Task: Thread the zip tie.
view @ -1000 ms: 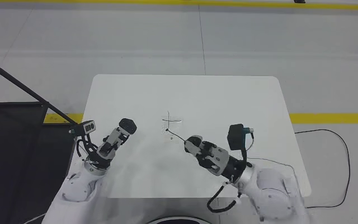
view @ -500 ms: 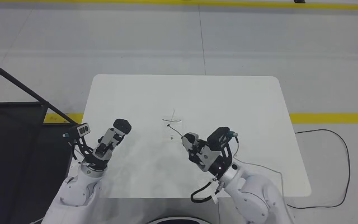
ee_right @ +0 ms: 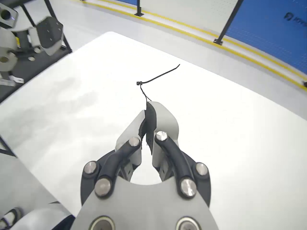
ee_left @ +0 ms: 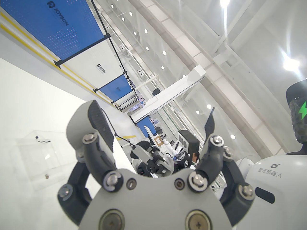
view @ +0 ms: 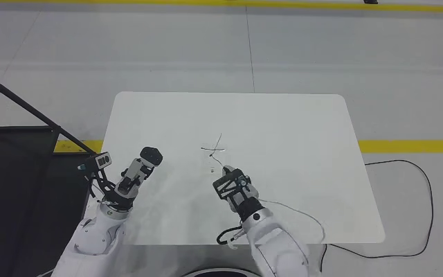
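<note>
Nearest you, your right gripper (ee_right: 150, 105) sits over the near middle of the white table (view: 291, 124), with its fingers pressed together on the thin end of the black zip tie (ee_right: 158, 75). From between the fingertips a short stretch of the tie runs out to its small square head (ee_right: 138, 83), just beyond the gripper. From the head a longer strap carries on away from you, bending slightly and ending in a narrow free tip (ee_right: 179, 65). The strap hangs in the air, well above the tabletop.

Your left gripper (view: 150, 156) is over the near left part of the table, well apart from the tie. It is tilted upward, its fingers (ee_left: 99, 120) are spread wide, and it holds nothing.

In the top view the tie lies near the table's centre, a little toward your side, just beyond the right gripper.

Beyond the table is pale floor crossed by a yellow line (view: 401, 146). Farther off stand blue panels (ee_right: 275, 13) on black posts.
</note>
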Controlling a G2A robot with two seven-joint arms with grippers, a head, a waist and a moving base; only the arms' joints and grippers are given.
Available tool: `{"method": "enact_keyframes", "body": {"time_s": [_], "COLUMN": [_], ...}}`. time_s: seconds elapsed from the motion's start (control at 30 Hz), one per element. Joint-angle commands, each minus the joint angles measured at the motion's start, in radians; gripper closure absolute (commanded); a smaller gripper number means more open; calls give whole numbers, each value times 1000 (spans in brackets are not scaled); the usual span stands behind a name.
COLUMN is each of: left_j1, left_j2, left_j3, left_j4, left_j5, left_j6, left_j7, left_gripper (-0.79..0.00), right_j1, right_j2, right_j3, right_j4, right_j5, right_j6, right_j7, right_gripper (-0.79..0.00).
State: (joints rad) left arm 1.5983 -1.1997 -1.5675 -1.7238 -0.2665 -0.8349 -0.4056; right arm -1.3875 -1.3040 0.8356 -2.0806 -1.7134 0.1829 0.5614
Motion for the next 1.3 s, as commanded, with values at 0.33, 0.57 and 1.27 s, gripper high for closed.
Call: {"method": "enact_keyframes", "body": {"time_s": [0.33,0.57,1.27], "left_j1": [0,0,0], "left_j2": [0,0,0], "left_j3": [0,0,0], "left_j4": [0,0,0], "left_j5": [0,0,0], "left_j6": [0,0,0], "left_j7": [0,0,0], "left_gripper": [-785,-785,-785], "right_j1": [144,231,324], "right_j2": [-73,-123,-229], "right_j3": [-156,-184,-207], "right_j4": [166,271,448], "right_j5": [-226,-243,-261], "right_j6": [28,71,60], "right_j7": [298,381,486], "right_gripper": [0,0,-256]}}
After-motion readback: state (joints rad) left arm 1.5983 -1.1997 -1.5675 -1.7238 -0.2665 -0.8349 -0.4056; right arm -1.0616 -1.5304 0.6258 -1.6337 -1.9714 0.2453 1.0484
